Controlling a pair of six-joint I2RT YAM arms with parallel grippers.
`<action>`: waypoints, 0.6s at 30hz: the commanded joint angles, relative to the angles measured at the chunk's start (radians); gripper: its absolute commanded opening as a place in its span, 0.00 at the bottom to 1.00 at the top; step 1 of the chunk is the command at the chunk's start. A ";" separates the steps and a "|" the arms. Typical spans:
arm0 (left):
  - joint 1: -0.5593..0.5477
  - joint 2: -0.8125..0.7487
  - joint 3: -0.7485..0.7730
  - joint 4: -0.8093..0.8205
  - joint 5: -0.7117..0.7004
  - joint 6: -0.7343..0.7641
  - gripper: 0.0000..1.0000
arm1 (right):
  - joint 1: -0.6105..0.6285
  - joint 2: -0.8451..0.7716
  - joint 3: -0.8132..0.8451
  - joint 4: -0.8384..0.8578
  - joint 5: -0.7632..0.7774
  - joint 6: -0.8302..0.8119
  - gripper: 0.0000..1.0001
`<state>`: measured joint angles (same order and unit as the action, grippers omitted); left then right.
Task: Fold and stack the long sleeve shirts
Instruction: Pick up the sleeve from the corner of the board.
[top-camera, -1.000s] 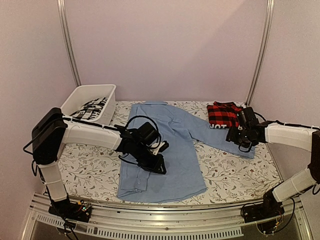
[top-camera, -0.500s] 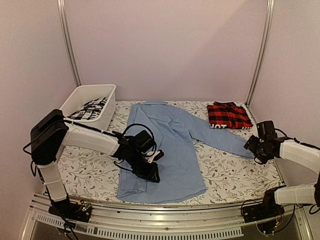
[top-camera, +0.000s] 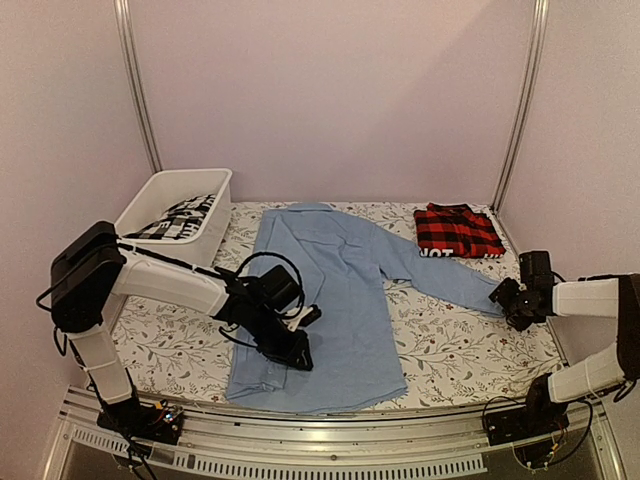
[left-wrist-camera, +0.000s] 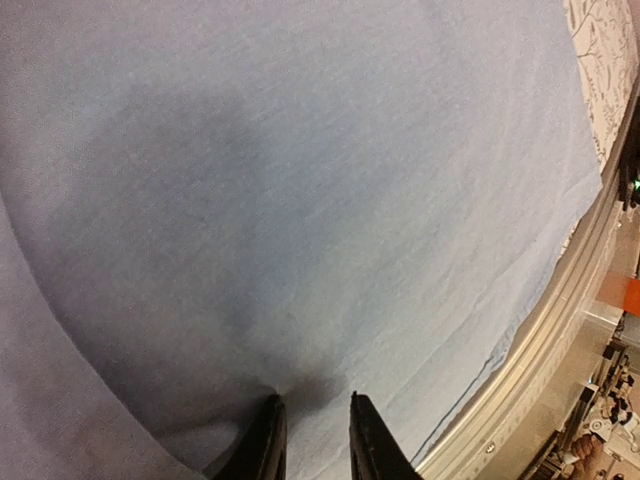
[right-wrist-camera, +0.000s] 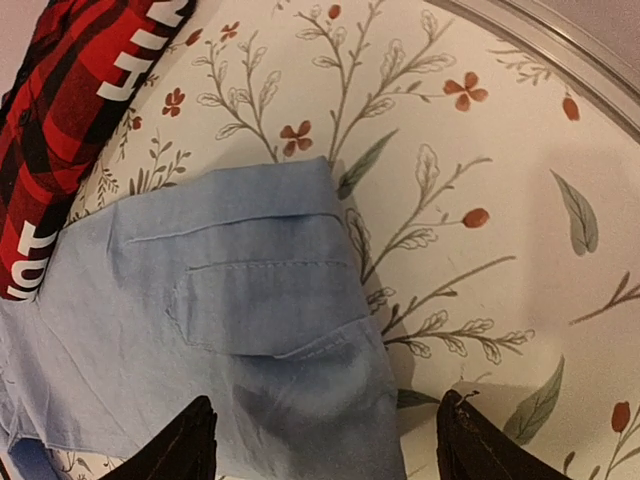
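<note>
You face pale lilac walls (top-camera: 330, 100), metal uprights (top-camera: 135, 80) at the far corners, and a floral-clothed desk (top-camera: 470, 350).

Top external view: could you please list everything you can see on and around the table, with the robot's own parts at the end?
light blue shirt: one, light blue, spread flat mid-table, one sleeve reaching right
plaid shirt: one, red and black with a white label, folded at the far right
bin: one, white, far left corner
patterned cloth: one, black and white, inside the bin
tablecloth: one, white with a leaf and flower print, covering the table
poles: two, silver, upright at the back
rail: one, silver, along the near edge
left gripper: one, black, part open on the light blue shirt near its hem
right gripper: one, black, open over the sleeve cuff
</note>
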<state>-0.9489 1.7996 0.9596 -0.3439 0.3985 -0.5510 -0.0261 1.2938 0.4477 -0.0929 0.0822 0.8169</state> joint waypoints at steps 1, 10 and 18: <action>-0.011 -0.020 -0.030 -0.081 -0.035 0.002 0.24 | -0.006 0.056 0.013 0.046 -0.041 0.006 0.64; 0.007 -0.079 0.057 -0.099 -0.035 0.006 0.24 | 0.017 0.009 0.161 -0.058 -0.001 -0.097 0.05; 0.066 -0.148 0.114 -0.129 0.001 0.012 0.24 | 0.258 -0.077 0.453 -0.230 0.156 -0.181 0.00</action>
<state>-0.9230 1.7069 1.0336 -0.4446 0.3820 -0.5499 0.1207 1.2484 0.7609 -0.2405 0.1413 0.7002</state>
